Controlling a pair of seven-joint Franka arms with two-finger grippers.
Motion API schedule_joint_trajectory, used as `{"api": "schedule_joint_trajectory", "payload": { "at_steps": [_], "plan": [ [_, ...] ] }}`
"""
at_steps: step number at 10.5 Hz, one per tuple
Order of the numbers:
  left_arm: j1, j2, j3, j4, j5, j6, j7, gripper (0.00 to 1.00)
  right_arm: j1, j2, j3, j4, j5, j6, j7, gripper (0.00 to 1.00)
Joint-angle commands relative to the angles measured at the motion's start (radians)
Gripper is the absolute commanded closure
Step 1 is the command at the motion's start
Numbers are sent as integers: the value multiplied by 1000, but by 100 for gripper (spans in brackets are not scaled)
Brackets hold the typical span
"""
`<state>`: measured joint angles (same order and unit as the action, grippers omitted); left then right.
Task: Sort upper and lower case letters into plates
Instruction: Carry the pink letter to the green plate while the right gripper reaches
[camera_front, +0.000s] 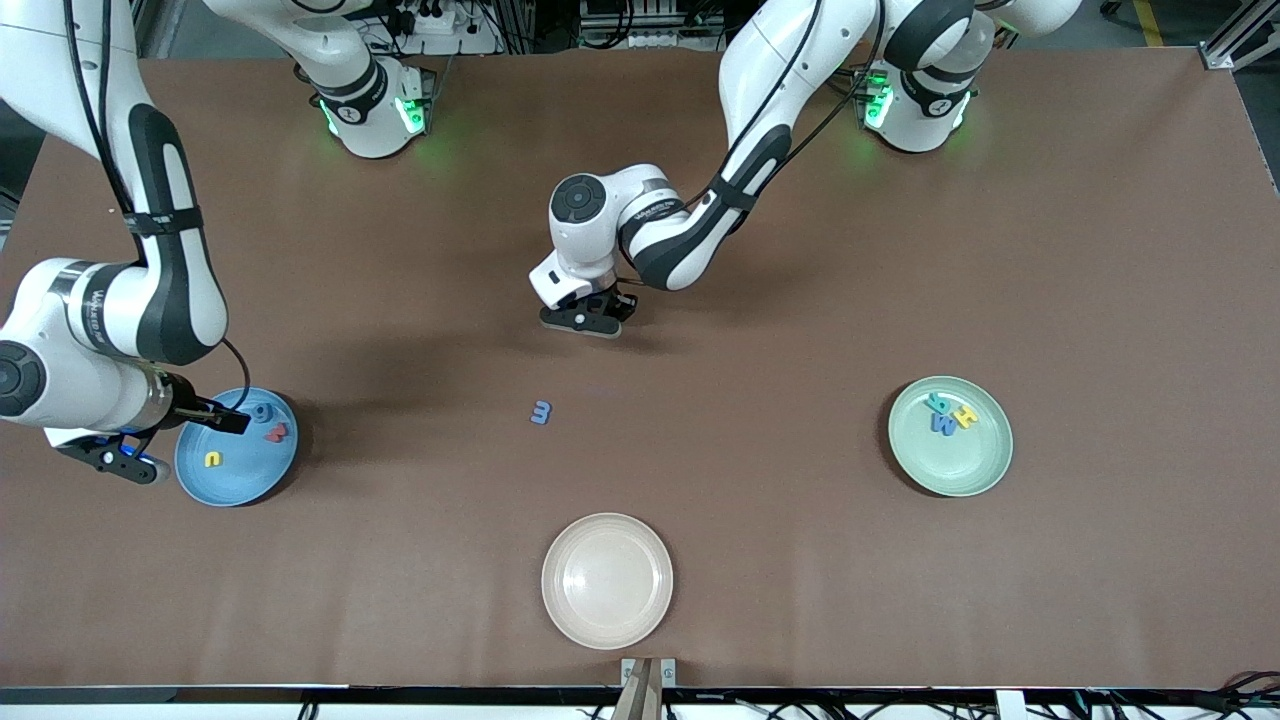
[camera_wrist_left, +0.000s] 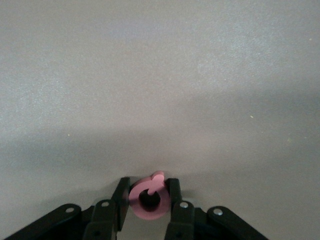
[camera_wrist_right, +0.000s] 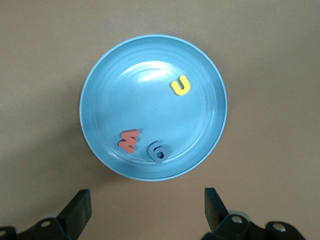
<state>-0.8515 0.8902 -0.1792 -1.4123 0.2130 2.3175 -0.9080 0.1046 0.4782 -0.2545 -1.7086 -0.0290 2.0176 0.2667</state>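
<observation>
At centre frame the left claw (camera_front: 590, 318) points down at the bench (camera_front: 800, 250), pinching a pink letter (camera_wrist_left: 148, 199), while the right claw (camera_wrist_right: 146, 210) hangs wide open, holding nothing, beside the blue plate (camera_front: 205, 482) at lower left.

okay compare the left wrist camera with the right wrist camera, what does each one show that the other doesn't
Only the left wrist view shows the left gripper with its fingers closed around a pink letter.

Only the right wrist view shows the blue plate holding a yellow letter, a red letter and a blue letter, with the right gripper open above.

Both show the brown table.
</observation>
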Motion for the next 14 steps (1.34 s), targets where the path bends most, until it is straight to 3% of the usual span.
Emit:
{"api": "schedule_joint_trajectory", "payload": {
  "at_steps": [1,3,5,7,8,10,12,14],
  "plan": [
    [-4,-63,38,12,-15,-114,9,100,9,6,3,14,0,-8,11,0],
    [81,-170,49,12,-49,-208,35,100,36,6,8,15,39,-11,16,0],
    [178,-281,84,7,-164,-286,206,100,93,6,6,18,147,-17,16,0],
    [325,-365,84,-4,-185,-396,388,100,118,16,8,33,159,-16,20,0],
    [403,-399,86,-29,-190,-439,496,100,124,25,8,50,211,-17,25,0],
    [556,-448,80,-114,-192,-448,686,100,171,58,6,108,286,-20,79,0],
    [676,-453,80,-186,-184,-428,822,100,242,89,6,139,278,-19,144,0],
    [739,-450,80,-313,-176,-292,853,100,277,123,6,165,287,-11,160,0]
  ]
}}
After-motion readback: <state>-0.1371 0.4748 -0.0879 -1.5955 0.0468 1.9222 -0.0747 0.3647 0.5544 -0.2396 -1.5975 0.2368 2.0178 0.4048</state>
